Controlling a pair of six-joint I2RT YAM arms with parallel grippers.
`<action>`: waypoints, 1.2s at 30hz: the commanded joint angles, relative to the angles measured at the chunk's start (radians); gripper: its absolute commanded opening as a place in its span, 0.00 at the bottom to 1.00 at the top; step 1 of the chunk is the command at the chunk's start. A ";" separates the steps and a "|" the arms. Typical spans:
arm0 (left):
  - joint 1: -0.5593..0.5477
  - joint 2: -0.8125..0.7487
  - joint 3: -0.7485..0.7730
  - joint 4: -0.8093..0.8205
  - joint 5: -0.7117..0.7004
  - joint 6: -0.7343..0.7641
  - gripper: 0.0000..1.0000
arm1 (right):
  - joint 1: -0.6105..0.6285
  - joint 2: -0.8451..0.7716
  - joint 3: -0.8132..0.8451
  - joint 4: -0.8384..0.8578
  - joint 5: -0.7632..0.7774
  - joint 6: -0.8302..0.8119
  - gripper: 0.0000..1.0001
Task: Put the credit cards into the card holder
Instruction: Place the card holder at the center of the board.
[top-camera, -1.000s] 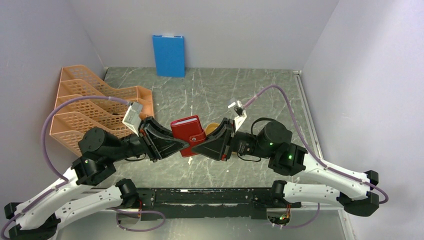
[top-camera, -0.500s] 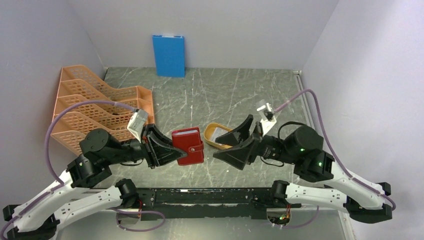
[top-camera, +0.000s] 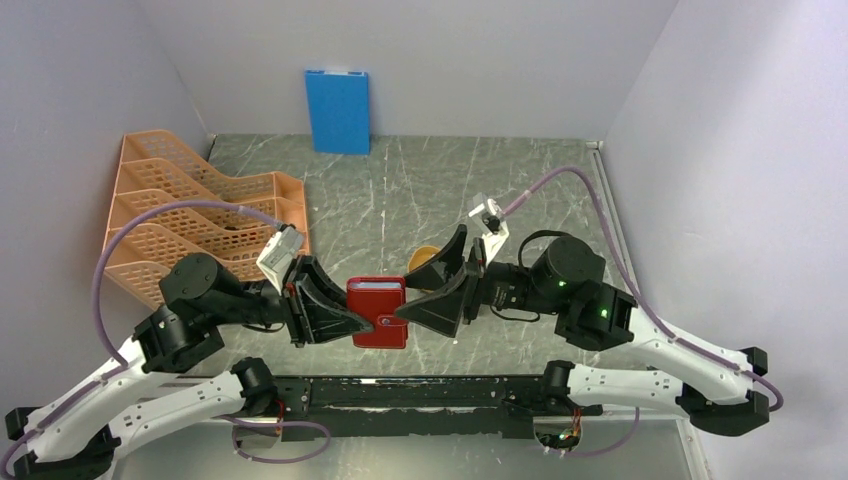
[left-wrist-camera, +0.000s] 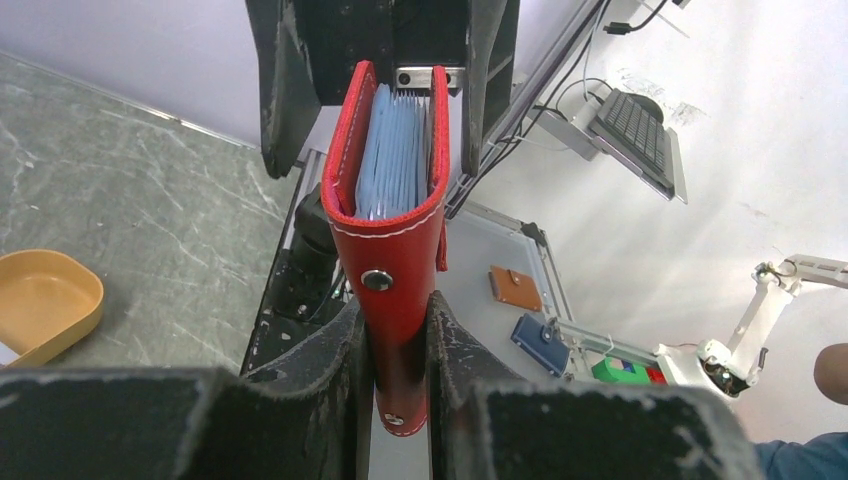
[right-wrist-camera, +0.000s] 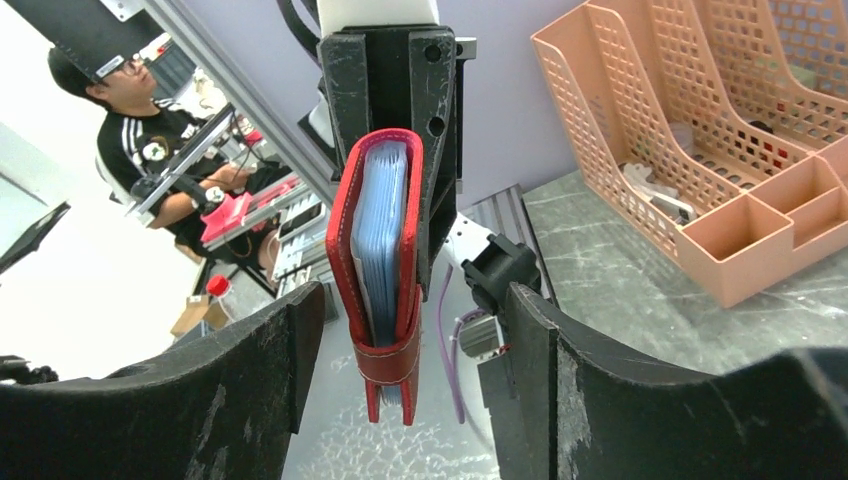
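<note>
The left gripper (left-wrist-camera: 398, 335) is pinching the spine end of the card holder (left-wrist-camera: 397, 255), its two fingers pressed against the red covers just beside the snap stud. The pale blue credit cards (left-wrist-camera: 395, 150) sit stacked between the covers, which stand slightly apart at the free end. The holder lies low in the middle of the top view, between the two arms and apparently clear of the worktop (top-camera: 400, 190).

The right gripper (right-wrist-camera: 412, 310) is spread wide, and its fingers flank the holder's free end without visibly touching it. Half a second ago it sat well to the right of the holder, beside the yellow tray (left-wrist-camera: 40, 300). A second ago it was up against the holder. So it has backed away and come in again, while the left arm has carried the holder lower in the top view, towards the arm bases. Since the cards already show inside, this return probably aims at squeezing the covers together or working the snap tab. A white, card-like item shows in the yellow tray.

The top view gives the layout and shows the holder's flat red face and the pale edge of its contents. The wrist views look further into the gap and reveal the cards. The right wrist view also shows the orange file rack (right-wrist-camera: 700, 140) at its right, and the left gripper's body behind the holder.
</note>
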 joint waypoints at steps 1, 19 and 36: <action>-0.004 0.002 0.047 0.013 0.037 0.026 0.05 | -0.002 0.010 0.034 0.056 -0.063 0.015 0.70; -0.004 0.008 0.046 -0.021 -0.019 0.048 0.40 | -0.002 0.032 -0.007 0.151 -0.056 0.060 0.06; -0.004 -0.014 0.003 -0.099 -0.230 0.044 0.05 | -0.002 -0.023 -0.021 0.047 0.129 0.058 0.58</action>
